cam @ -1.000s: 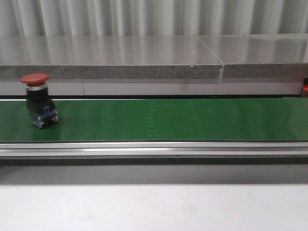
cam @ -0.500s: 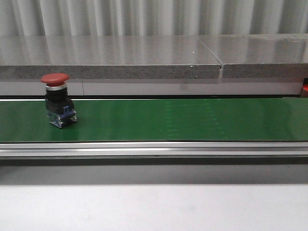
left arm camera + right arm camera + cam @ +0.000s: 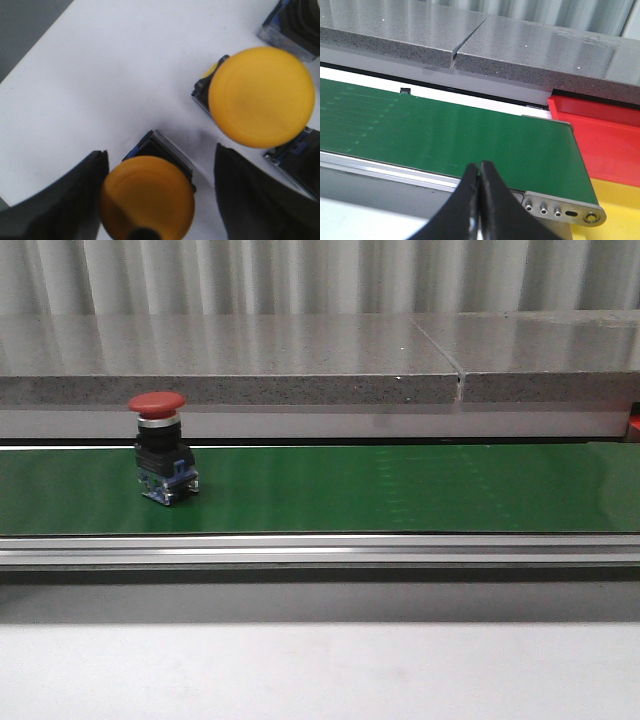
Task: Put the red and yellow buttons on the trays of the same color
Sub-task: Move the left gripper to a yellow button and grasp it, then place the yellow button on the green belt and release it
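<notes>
Currently red button [image 3: 161, 448] upright on green belt [image 3: 400, 488], toward its left end; looks rigid, light, top-heavy, so best pinched at black body under cap. Right gripper [image 3: 480, 176] clenched, holding nothing; left gripper [image 3: 159, 197] spread, straddling yellow button [image 3: 147, 197].

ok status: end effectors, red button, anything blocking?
Left end effector open around a yellow button. Right end effector shut, empty, near belt end. Red button upright on green belt, left side. Nothing blocking.

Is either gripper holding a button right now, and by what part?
Neither. The right gripper is shut on nothing over the conveyor belt. The left gripper is open, its fingers either side of a yellow button without touching it.
</notes>
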Robot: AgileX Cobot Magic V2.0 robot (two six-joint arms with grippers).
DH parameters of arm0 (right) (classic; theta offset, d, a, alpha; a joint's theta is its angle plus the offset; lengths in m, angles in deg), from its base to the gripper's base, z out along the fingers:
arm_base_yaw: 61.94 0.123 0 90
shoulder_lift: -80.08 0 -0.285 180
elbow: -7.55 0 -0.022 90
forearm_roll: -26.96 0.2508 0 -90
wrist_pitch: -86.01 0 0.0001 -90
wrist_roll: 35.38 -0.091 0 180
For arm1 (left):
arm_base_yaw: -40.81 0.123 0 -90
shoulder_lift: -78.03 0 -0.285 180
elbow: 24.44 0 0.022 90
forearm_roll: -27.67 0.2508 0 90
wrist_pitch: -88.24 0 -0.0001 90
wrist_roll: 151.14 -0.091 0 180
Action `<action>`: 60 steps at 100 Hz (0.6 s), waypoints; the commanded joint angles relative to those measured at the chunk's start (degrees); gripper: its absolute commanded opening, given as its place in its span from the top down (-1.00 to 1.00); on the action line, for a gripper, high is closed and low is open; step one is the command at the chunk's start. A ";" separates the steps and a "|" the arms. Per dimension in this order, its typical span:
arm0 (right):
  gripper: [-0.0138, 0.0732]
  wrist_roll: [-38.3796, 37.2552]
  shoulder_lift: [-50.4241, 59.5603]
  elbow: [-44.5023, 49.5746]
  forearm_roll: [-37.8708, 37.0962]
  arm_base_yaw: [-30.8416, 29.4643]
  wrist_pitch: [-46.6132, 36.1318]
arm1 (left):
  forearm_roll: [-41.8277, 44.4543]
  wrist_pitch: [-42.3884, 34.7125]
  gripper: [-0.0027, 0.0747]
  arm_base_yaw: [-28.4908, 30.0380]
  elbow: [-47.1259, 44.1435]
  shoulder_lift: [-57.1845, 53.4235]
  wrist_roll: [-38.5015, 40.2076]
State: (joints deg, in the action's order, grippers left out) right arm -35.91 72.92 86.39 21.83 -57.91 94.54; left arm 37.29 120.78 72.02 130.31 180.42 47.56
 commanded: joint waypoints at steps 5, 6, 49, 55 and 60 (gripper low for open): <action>0.84 0.16 0.83 -0.34 -0.65 -0.21 -4.74 | 0.33 -0.65 0.33 0.11 1.65 -1.97 0.37; 0.84 0.16 0.83 -0.34 -0.65 -0.21 -4.74 | 0.33 -0.57 0.38 0.11 1.65 -1.97 0.37; 0.84 0.16 0.83 -0.34 -0.65 -0.21 -4.74 | 0.49 6.21 0.98 0.11 1.42 -11.15 1.33; 0.84 0.16 0.83 -0.34 -0.65 -0.21 -4.74 | 0.25 6.51 0.98 0.11 1.42 -14.14 1.33; 0.84 0.16 0.83 -0.34 -0.65 -0.21 -4.74 | -0.47 6.50 0.98 -0.04 1.42 -17.38 1.33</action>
State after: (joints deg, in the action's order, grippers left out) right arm -35.91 72.92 86.39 21.83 -57.91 94.54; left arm 37.29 128.04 72.02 130.34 169.62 48.13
